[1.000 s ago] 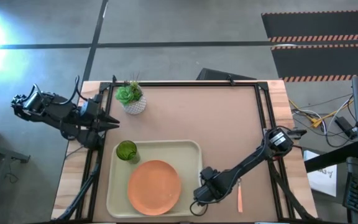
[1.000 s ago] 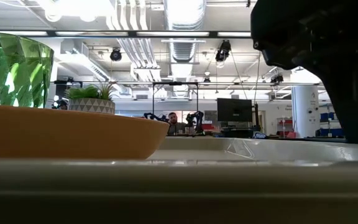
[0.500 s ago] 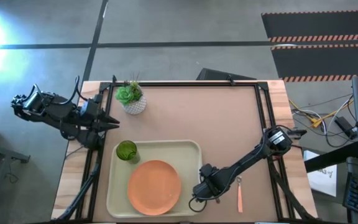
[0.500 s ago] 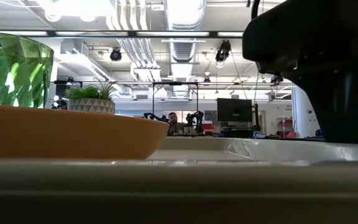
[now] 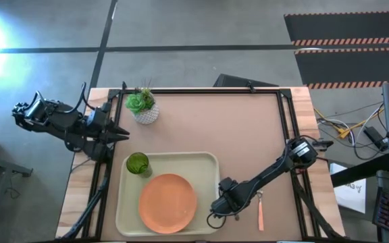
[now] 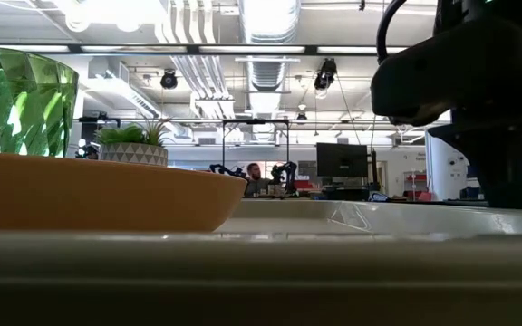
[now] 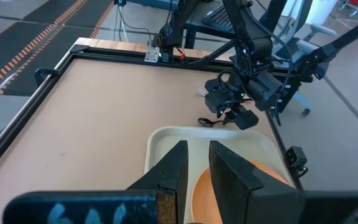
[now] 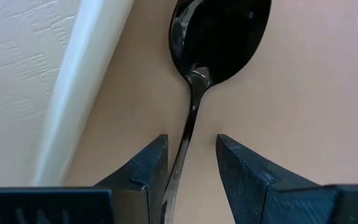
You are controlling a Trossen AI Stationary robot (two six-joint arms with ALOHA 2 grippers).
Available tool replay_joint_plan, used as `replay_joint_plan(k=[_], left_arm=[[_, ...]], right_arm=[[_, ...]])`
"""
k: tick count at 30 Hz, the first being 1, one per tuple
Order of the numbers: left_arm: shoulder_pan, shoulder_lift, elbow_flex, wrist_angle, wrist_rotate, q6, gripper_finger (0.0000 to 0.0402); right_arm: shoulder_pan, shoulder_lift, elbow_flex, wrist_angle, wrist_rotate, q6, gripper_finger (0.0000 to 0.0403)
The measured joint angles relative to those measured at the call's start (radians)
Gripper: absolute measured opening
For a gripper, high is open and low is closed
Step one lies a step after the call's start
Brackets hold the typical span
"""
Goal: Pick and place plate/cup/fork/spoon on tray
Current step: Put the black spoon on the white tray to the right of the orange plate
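The right hand (image 8: 191,165), fingers narrowly parted, straddles the thin handle of the dark metallic spoon (image 8: 219,34) lying on the table beside the cream-white rectangular tray (image 5: 123,209); it should be closed squarely before lifting.

White pot with green plant (image 5: 142,108) stands upper left on the brown worktop (image 5: 215,128); a monitor (image 6: 341,160) sits centre background.
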Motion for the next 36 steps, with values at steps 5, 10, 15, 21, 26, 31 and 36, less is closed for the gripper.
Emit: replay_joint_plan(k=[5, 10, 15, 21, 26, 31, 36], left_arm=[[0.0, 0.0, 0.0, 0.0, 0.0, 0.008, 0.0047], [0.0, 0.0, 0.0, 0.001, 0.0, 0.008, 0.0047], [0.0, 0.0, 0.0, 0.001, 0.0, 0.01, 0.0047], [0.0, -0.001, 0.0, 0.001, 0.0, 0.01, 0.0047], [0.0, -0.002, 0.0, 0.001, 0.0, 0.012, 0.0047], [0.0, -0.005, 0.0, 0.001, 0.0, 0.013, 0.0047], [0.0, -0.012, 0.0, 0.0, 0.0, 0.013, 0.0047]], right_arm=[[-0.002, -0.003, -0.019, 0.025, -0.002, 0.015, 0.0128], [-0.002, -0.003, -0.024, 0.034, -0.002, 0.039, 0.0123], [-0.002, -0.003, -0.024, 0.041, 0.0, 0.066, 0.0071], [-0.002, -0.003, -0.024, 0.055, 0.007, 0.063, 0.0012], [-0.002, -0.006, -0.023, 0.049, 0.011, 0.063, 0.001], [0.0, -0.006, 0.014, -0.071, 0.053, 0.106, 0.0009], [-0.001, -0.021, 0.097, -0.167, 0.088, 0.136, 0.0009]])
